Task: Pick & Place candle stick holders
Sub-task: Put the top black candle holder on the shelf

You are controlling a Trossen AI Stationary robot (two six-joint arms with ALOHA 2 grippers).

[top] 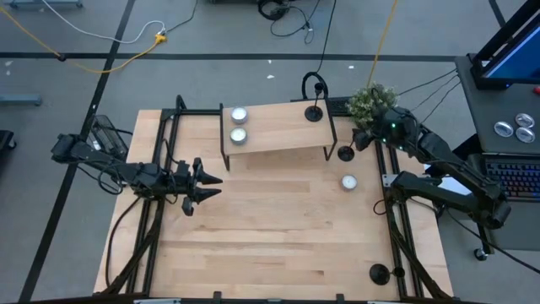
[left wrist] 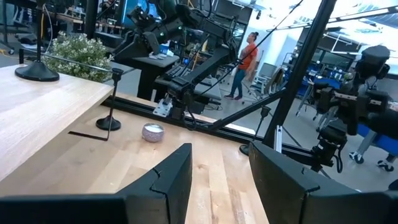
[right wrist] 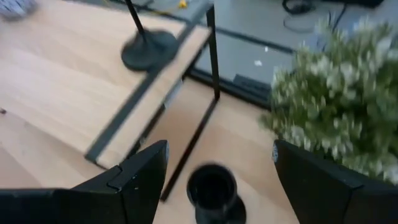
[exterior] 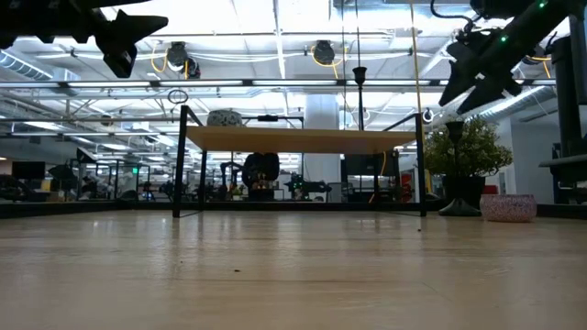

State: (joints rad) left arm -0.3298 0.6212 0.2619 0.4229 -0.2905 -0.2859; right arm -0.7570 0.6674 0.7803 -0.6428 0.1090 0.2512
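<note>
**Right end effector poised over a holder by the shelf leg**

Nearest the front edge of the surface [top: 278,253], at its right front corner, one black candle holder [top: 379,273] stands alone, far from both arms. Further in, the left end effector [top: 205,186] hovers above the left side of the surface, fingers partly apart and holding nothing; it points toward the right edge and is well apart from every holder. A silver tealight [top: 348,181] lies right of centre.

Toward the back right corner, the right end effector [right wrist: 219,171] hangs with its fingers spread wide and empty. Directly beneath the gap between them sits a second holder [right wrist: 212,190], just beside the right leg of the small raised shelf [top: 278,127]. Its stem stands upright, so a straight descent looks like the move needed, and the right arm is clearly the nearer one.

On the shelf's right end stands a third holder [top: 314,111]; two tealights [top: 239,124] sit at its left end.

The overhead view gives the layout but barely shows the alignment; the right wrist view shows the holder centred between the fingers. The plant [right wrist: 336,106] stands close by and could be brushed.
</note>
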